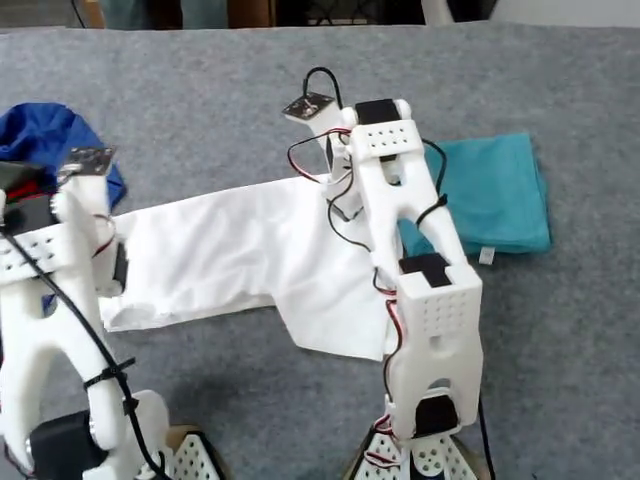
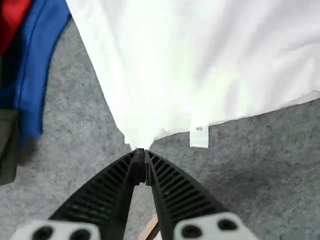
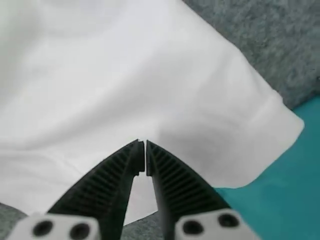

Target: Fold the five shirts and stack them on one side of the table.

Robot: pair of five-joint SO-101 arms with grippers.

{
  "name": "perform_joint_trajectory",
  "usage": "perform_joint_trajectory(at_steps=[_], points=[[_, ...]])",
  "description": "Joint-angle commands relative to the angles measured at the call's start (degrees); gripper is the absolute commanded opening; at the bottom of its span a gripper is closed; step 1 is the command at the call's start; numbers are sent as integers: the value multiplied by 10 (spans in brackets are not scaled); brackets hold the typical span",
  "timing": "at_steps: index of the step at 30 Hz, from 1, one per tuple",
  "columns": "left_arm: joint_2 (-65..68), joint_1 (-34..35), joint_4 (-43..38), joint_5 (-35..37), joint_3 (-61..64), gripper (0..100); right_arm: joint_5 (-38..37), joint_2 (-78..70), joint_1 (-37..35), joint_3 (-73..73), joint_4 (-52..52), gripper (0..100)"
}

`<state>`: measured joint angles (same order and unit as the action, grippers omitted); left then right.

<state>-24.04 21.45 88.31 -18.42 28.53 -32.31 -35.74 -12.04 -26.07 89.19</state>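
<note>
Two pincers, both pressed together. We see the left gripper (image 2: 141, 159) pinching a hem corner of the white shirt (image 1: 240, 255) spread mid-table. The right gripper (image 3: 145, 150) sits closed over its other end, maybe nipping cloth. A folded teal shirt (image 1: 500, 195) lies right beside that end, and a blue shirt (image 1: 45, 135) is bunched by the left arm.

We see bright, even light from above over the table (image 1: 200, 90), with only soft, short shadows along the lower edge of the white shirt (image 1: 240, 255). In both wrist views that shirt glares, its folds nearly washed out.
</note>
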Motion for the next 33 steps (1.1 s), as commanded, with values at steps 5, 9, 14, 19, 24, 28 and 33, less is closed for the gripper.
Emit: perform_joint_trajectory(at_steps=[5,9,14,19,24,28,33], points=[[132,9,-105,22,44,30,-2,36,-16,-5,-23,15],[212,47,-103,21,46,30,-2,36,-13,-5,-23,15],[255,84,-103,4,25,30,-2,27,-6,-5,-57,15],[260,98,-103,-19,17,30,-3,1,-3,-31,-57,15],[259,90,-65,-22,-67,30,-3,-3,-10,-92,-33,15],[263,89,-25,0,-212,30,-4,-4,-12,-131,-22,15],[309,59,-99,53,-316,32,-5,-29,-11,-139,-40,15]])
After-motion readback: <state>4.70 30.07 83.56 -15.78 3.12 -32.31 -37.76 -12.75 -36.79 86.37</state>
